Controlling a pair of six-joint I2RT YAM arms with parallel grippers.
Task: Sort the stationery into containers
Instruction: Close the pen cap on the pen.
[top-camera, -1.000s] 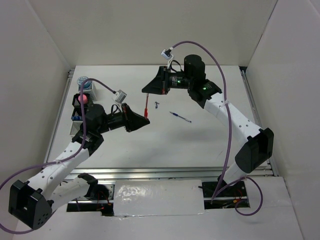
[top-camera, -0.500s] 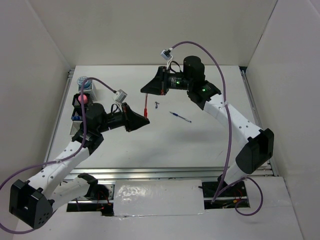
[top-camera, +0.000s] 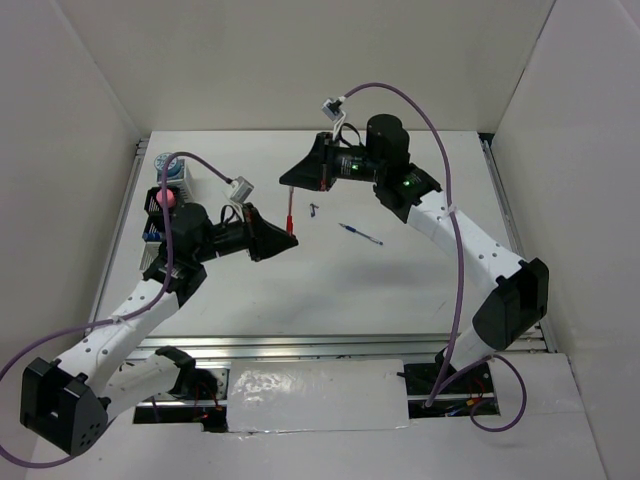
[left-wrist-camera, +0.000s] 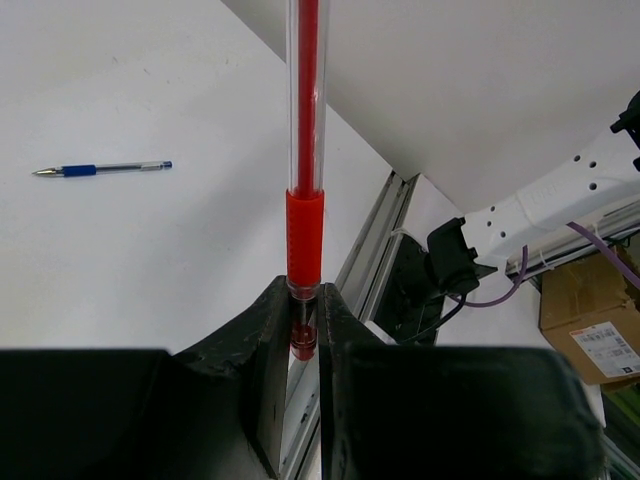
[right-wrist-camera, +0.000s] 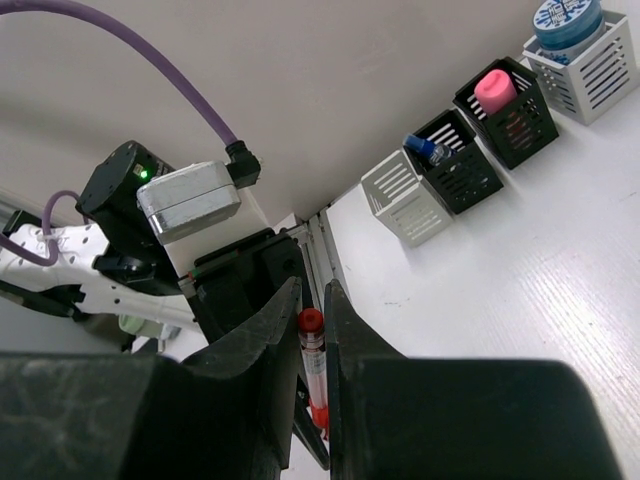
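Observation:
A red pen (top-camera: 291, 213) hangs upright above the table between my two grippers. My left gripper (top-camera: 286, 238) is shut on its lower tip end, which shows pinched between the jaws in the left wrist view (left-wrist-camera: 304, 240). My right gripper (top-camera: 289, 186) is shut on its upper cap end (right-wrist-camera: 313, 350). A blue pen (top-camera: 360, 234) lies on the table to the right and also shows in the left wrist view (left-wrist-camera: 100, 169). The containers (right-wrist-camera: 400, 195) stand in a row at the far left. One holds a blue-white tin (right-wrist-camera: 566, 22), one a pink block (right-wrist-camera: 494, 90), one a blue-capped bottle (right-wrist-camera: 426, 150).
A small dark piece (top-camera: 313, 209) lies on the table just right of the red pen. The container row (top-camera: 160, 215) is partly hidden behind my left arm. White walls enclose the table, and a metal rail (top-camera: 300, 345) runs along its near edge.
My right gripper has shifted slightly left. My left gripper has barely moved. The red pen stays between the two grippers.

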